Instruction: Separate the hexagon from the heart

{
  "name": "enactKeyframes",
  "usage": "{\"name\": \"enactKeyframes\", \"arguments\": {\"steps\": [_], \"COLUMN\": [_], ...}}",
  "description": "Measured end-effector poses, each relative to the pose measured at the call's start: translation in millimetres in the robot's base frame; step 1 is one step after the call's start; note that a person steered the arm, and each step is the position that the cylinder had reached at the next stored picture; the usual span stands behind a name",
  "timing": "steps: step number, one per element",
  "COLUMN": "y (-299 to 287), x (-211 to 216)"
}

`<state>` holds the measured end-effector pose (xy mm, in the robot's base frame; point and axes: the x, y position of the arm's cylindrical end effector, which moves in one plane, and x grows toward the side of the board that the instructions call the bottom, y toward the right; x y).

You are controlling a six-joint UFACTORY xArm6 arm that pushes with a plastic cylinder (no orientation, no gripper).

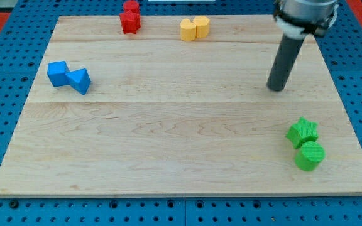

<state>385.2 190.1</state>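
Two yellow blocks stand touching near the board's top edge, a little right of centre. The left one [187, 30] looks like the heart and the right one [202, 26] like the hexagon, though their shapes are hard to make out. My tip [275, 89] rests on the board at the view's right, well to the right of and below the yellow pair, touching no block. The rod rises from it up to the arm at the view's top right.
A red pair [130, 17] sits at the top edge, left of the yellow blocks. A blue cube [58, 73] touches a blue triangle [79, 81] at the left. A green star [303, 132] and a green circle [310, 156] sit at the lower right. The wooden board [168, 150] lies on a blue pegboard.
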Motion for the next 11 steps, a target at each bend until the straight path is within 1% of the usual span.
{"name": "enactKeyframes", "arguments": {"steps": [2,3,4,5,7,8,9,10,11], "y": [66,48,20,-35,-179,-190,-162,-158,-133], "x": [-122,-178,-194,-193,-193,-180,-153,-112,-89]}}
